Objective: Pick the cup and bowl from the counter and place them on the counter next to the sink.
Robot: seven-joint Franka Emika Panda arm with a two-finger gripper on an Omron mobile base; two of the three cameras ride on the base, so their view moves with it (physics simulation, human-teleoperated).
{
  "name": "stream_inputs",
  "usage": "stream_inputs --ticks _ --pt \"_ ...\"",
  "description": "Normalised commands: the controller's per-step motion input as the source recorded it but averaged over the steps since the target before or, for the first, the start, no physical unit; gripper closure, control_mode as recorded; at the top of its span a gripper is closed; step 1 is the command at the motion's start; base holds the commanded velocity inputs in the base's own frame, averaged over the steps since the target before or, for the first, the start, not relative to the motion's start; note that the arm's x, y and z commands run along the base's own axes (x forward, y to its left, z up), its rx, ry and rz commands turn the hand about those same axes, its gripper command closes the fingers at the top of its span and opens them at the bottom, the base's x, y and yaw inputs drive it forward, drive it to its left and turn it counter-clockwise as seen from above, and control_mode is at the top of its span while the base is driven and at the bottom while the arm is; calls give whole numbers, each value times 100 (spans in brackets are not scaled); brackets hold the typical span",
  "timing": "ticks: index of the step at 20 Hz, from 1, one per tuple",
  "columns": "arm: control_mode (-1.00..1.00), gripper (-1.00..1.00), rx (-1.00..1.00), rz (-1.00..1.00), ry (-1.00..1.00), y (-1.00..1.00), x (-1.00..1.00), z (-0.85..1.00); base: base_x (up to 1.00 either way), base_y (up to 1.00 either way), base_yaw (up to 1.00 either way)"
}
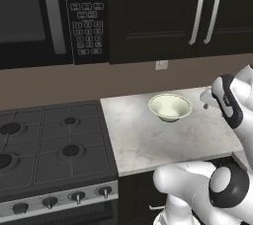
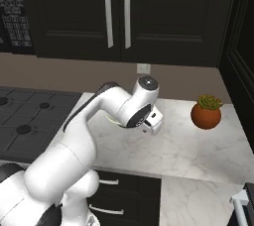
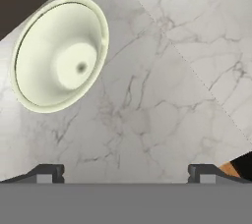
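The pale cream bowl (image 1: 169, 106) stands upright on the white marbled counter (image 1: 148, 142), near the back wall. In the hand view the bowl (image 3: 59, 53) lies at the upper left, with bare counter (image 3: 147, 120) straight ahead of the fingers. My gripper (image 3: 125, 174) hangs above the counter to the right of the bowl and apart from it. It is open, with nothing between its fingertips (image 3: 47, 171). From the left base the gripper (image 1: 206, 101) hovers just right of the bowl; from the right base the gripper (image 2: 151, 122) hangs under the bent arm. The cup and the sink are out of view.
A black gas stovetop (image 1: 49, 145) adjoins the counter on the left, under a microwave (image 1: 39, 17). A round orange pot with a green plant (image 2: 206, 113) stands on the counter to the right. Dark wall cabinets (image 2: 119, 17) hang above.
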Motion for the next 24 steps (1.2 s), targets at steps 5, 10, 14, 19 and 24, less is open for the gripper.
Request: stream_inputs --ticks 5,10,14,19,24 --pt "-100 -100 0 0 0 0 54 -6 0 0 0" --pt "-100 -100 0 0 0 0 38 -25 0 0 0" --pt "-100 -100 0 0 -1 0 38 -28 0 0 0" --pt "-100 -100 0 0 -4 2 37 -19 0 0 0" --pt "-100 -100 0 -2 -4 7 36 -16 0 0 0"
